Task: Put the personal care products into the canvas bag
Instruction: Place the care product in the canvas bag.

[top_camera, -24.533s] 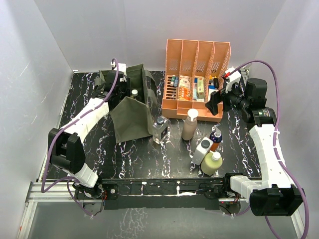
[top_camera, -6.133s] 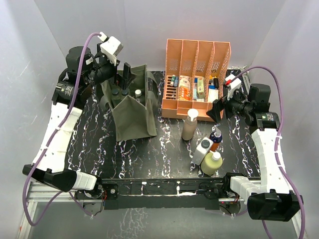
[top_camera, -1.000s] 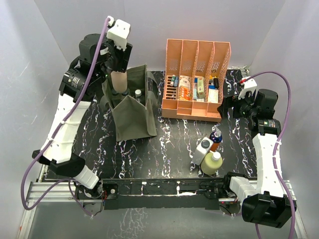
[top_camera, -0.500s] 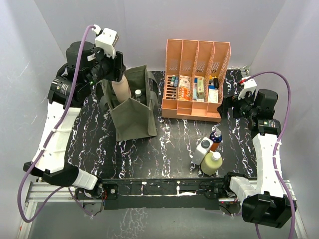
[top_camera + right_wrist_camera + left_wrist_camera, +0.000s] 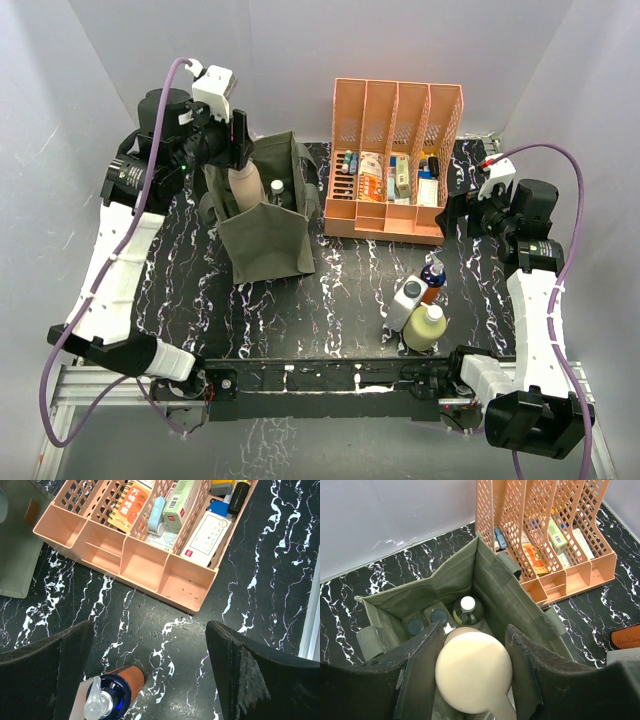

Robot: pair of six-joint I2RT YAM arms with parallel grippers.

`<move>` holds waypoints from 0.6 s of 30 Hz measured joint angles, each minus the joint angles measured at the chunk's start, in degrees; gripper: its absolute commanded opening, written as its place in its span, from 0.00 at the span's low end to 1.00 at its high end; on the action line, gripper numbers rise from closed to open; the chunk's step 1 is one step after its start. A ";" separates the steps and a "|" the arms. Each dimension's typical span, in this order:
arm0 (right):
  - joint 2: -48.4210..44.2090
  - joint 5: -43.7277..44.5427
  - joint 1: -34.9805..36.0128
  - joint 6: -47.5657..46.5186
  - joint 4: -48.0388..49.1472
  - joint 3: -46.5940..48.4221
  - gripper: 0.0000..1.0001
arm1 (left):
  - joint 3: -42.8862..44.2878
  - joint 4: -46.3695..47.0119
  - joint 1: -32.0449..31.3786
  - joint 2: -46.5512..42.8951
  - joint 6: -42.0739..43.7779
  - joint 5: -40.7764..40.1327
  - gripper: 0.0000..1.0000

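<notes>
L end effector [image 5: 473,677] clamps tall beige bottle [image 5: 472,662] in canvas bag [image 5: 447,582] mouth; 3 bottles [image 5: 467,606] inside; R end effector [image 5: 149,632] open.

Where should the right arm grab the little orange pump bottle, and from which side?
Grip the orange bottle by its round body below the blue collar; the pump is thin. It stands upright with the white bottle and yellow bottle close on its near left, so come from the far right.
</notes>
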 measured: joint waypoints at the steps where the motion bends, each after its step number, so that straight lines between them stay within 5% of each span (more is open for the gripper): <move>1: -0.07 0.00 0.00 0.00 0.00 0.00 0.99 | 0.00 0.17 0.04 0.26 -0.15 0.00 0.00; 18: -0.20 -0.04 0.00 0.00 0.00 0.00 0.99 | -3.58 1.73 0.04 6.27 -0.96 0.39 0.00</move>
